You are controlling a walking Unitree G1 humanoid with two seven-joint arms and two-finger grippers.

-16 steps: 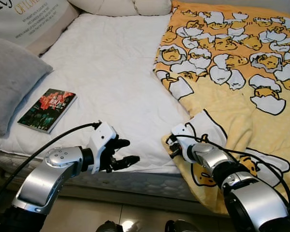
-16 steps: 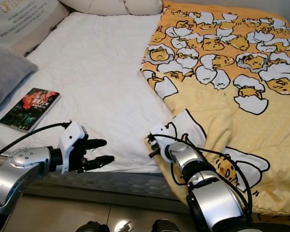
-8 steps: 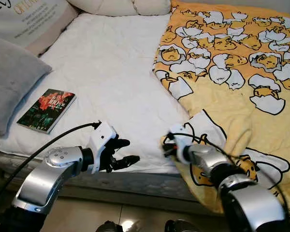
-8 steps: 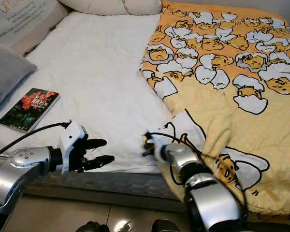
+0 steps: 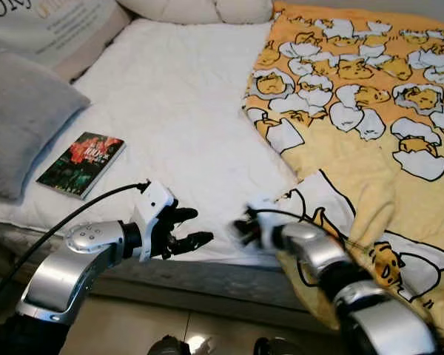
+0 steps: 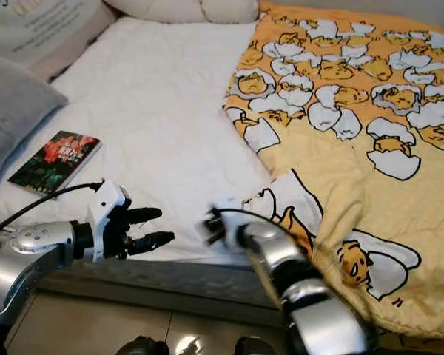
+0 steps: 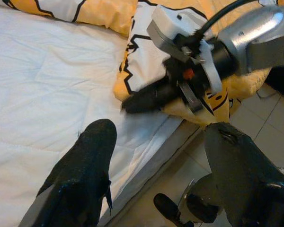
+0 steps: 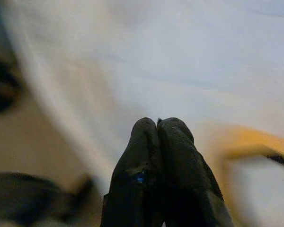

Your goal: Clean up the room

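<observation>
Now | blanket: yellow, egg-cartoon print, rumpled | bed: white

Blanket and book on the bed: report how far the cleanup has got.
Done: nothing looks finished. The yellow cartoon blanket lies rumpled over the robot's right half of the bed, its corner hanging off the edge.
In hand: right gripper, fingers pressed shut, sits at that corner, blurred; no cloth visibly caught. Left gripper hovers open at the mattress edge.
Left: spread the blanket, clear the book beside the grey pillow.
</observation>
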